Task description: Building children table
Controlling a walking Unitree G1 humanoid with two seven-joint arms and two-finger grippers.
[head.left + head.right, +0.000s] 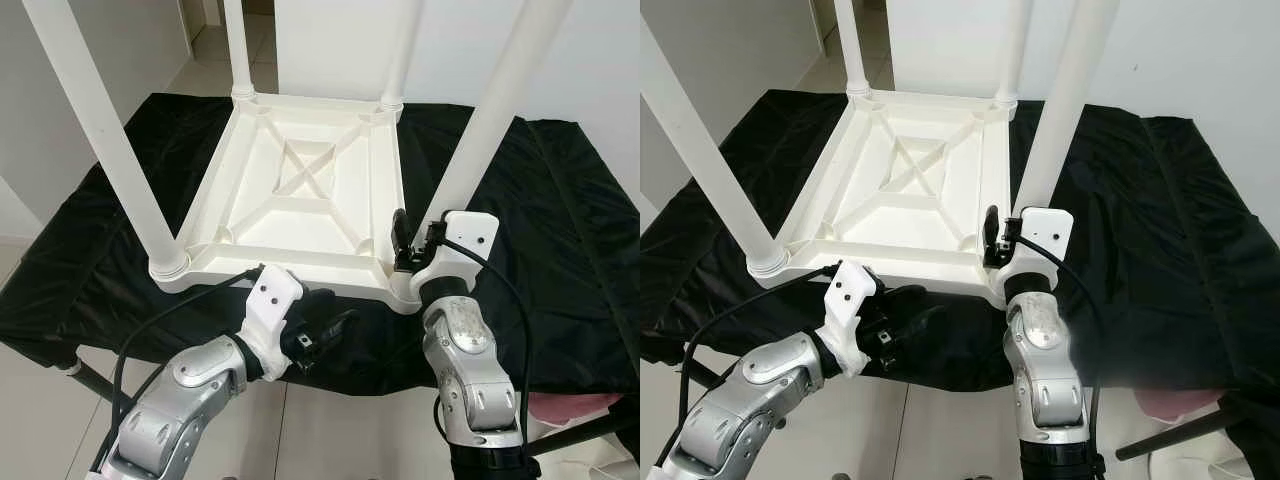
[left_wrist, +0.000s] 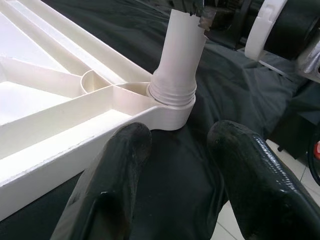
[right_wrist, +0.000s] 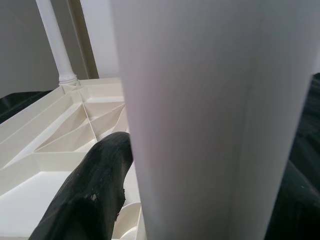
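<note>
Two silver robot arms reach forward over the near edge of a tabletop (image 1: 585, 210) draped in black cloth (image 1: 560, 290).

Nearest, the left tool (image 1: 325, 335) hovers just off the tabletop's near edge, below the front rim of a white plastic children's table (image 1: 300, 190). Its two black fingers (image 2: 112, 185) are spread apart with nothing between them, pointing toward the near right corner of the upturned piece.

Slightly farther in, the right tool (image 1: 412, 240) is at the base of the near right leg (image 1: 490, 120). In the right wrist view one black finger (image 3: 90, 195) lies against one side of the white leg and a dark shape sits on the other side, so the tool is closed around that leg, just above the socket where it meets the frame.

The children's table lies upside down in the middle of the tabletop, its ribbed underside facing up with a raised X of bracing at the centre. Four white round legs stand up from its corner sockets: the near left leg (image 1: 100, 130) leaning outward toward the tabletop's left edge, the near right one leaning toward the right edge.

Farthest, the far left leg (image 1: 237, 45) and far right leg (image 1: 400, 50) rise near the tabletop's far edge, with a white wall (image 1: 600, 60) and tiled floor (image 1: 215, 60) beyond.
</note>
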